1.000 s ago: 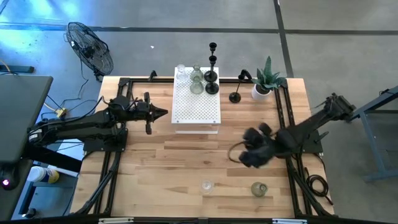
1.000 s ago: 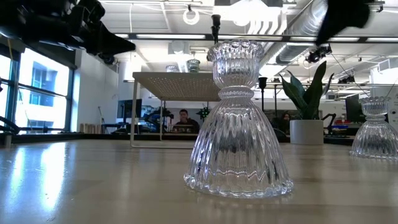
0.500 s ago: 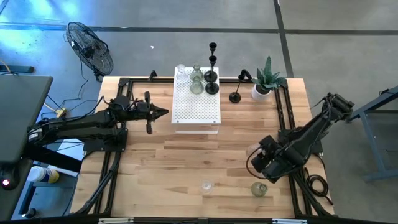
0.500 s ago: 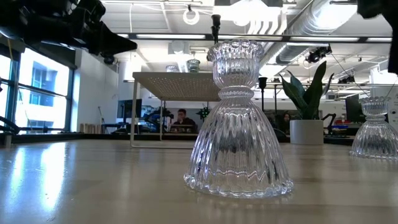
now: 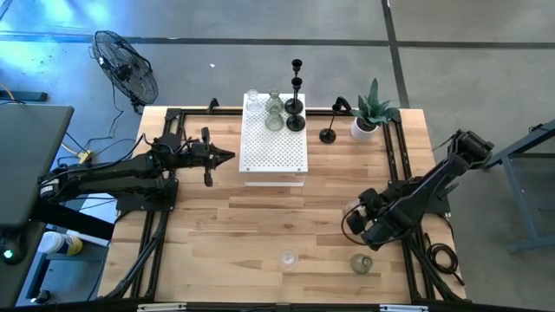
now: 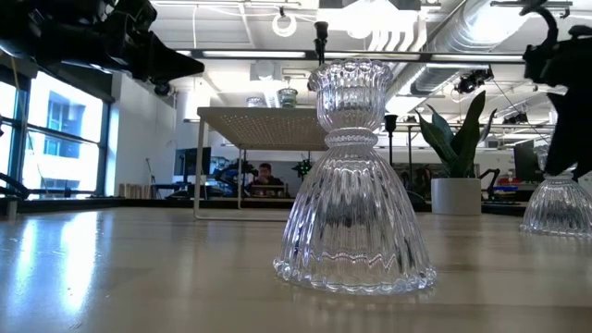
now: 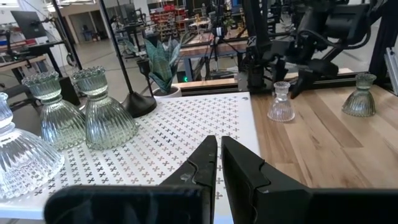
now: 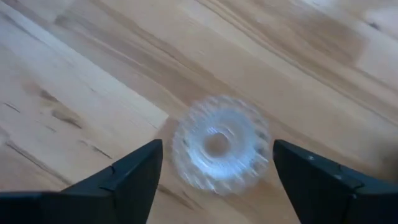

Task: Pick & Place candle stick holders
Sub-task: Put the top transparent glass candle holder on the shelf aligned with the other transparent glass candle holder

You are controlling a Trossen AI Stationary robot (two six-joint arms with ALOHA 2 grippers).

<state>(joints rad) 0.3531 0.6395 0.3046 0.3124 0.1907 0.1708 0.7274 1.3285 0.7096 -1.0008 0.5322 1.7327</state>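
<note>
A glass candle stick holder, greenish in the high view, stands on its base near the table's near right corner. My right gripper hangs open just above a clear glass one behind it, pointing steeply down, one finger on either side of the holder's top with a gap to each. Another clear glass holder stands to the greenish one's left. Several more holders, glass and black, stand on the white perforated box; one black holder stands on the table. My left gripper hovers shut and level at the box's left edge.
A green spiky plant in a white pot stands at the far right. Dark rails run along both sides of the table. Bare wood lies between the box and the two near holders. A fan stands on the floor beyond the far left corner.
My right gripper has come down and toward the table's near edge, from mid-right of the table to just above a clear glass holder behind the greenish one. It has rolled about its own line on the way, and its fingers have opened. The holders have stayed where they were.
</note>
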